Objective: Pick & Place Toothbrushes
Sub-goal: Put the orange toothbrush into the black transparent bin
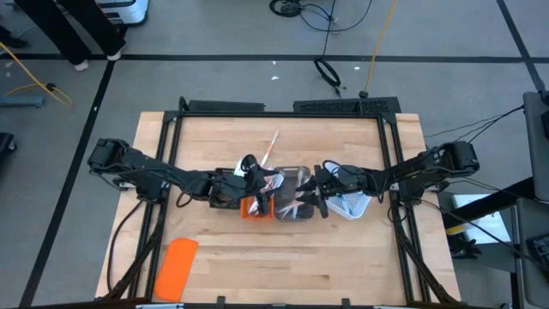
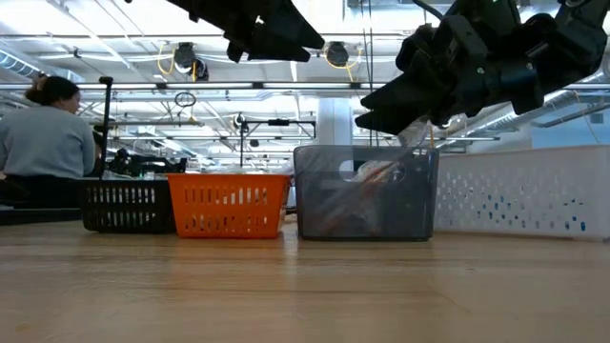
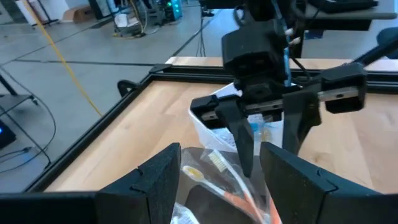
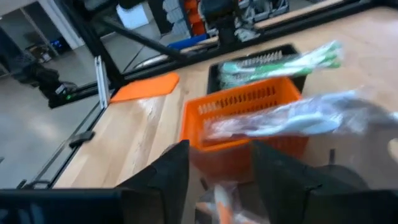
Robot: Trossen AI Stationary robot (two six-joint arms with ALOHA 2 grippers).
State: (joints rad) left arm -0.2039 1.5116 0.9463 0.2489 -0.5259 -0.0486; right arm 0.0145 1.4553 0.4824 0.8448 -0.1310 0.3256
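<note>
Plainly, the right gripper hangs over the grey tray at mid-table with its two dark fingers spread apart and nothing between them; in the left wrist view they point down above toothbrushes lying in that tray, one with a white bristled head and one with an orange-pink handle, and whether a fingertip touches them cannot be told. The right wrist view looks past its own parted fingers at a blurred, wrapped toothbrush lying across the orange tray, with green-white brushes in the black tray beyond. The left gripper faces it from the other side, over the orange tray, fingers also wide apart and empty. A pink-white toothbrush sticks out from the trays toward the table's far edge. In the low view the black, orange and grey trays stand in a row, touching or nearly so, with a white tray at the right end; brushes show faintly through the grey tray's wall, and both grippers hang above rim height. The white tray lies under the right arm in the high view. An orange slab lies flat near the table's front left corner, well apart from the trays. A person sits in the room behind.
</note>
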